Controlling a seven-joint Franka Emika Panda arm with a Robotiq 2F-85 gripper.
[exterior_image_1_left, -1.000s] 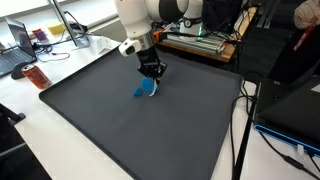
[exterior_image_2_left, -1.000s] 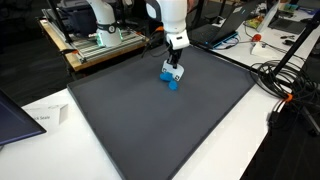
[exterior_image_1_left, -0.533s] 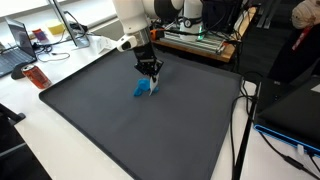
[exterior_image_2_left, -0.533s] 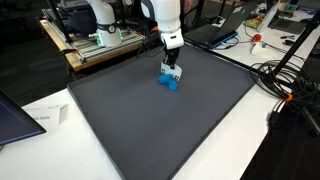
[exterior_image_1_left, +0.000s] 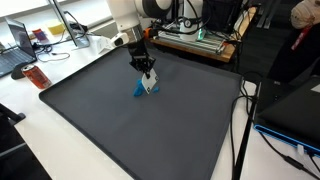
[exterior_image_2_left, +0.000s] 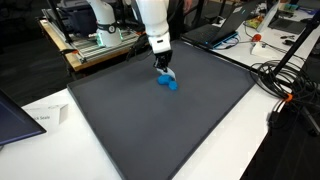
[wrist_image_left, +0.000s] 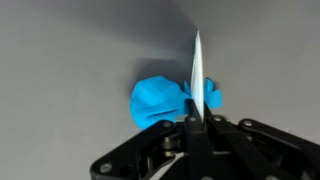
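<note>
Thin white card (wrist_image_left: 198, 65), perhaps a stiff sheet seen edge-on, is sitting pinched between the end effector's (wrist_image_left: 197, 118) closed fingers, hanging over a blue lump (wrist_image_left: 155, 100) on the dark mat (wrist_image_left: 60, 60).

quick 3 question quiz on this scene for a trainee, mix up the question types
1. True or false: the gripper is shut on a thin white piece.
2. The lumpy object beside it is: A red, B blue, C green.
3. What does the lumpy object rest on?
Key: 1 true; 2 B; 3 the dark mat.
</note>
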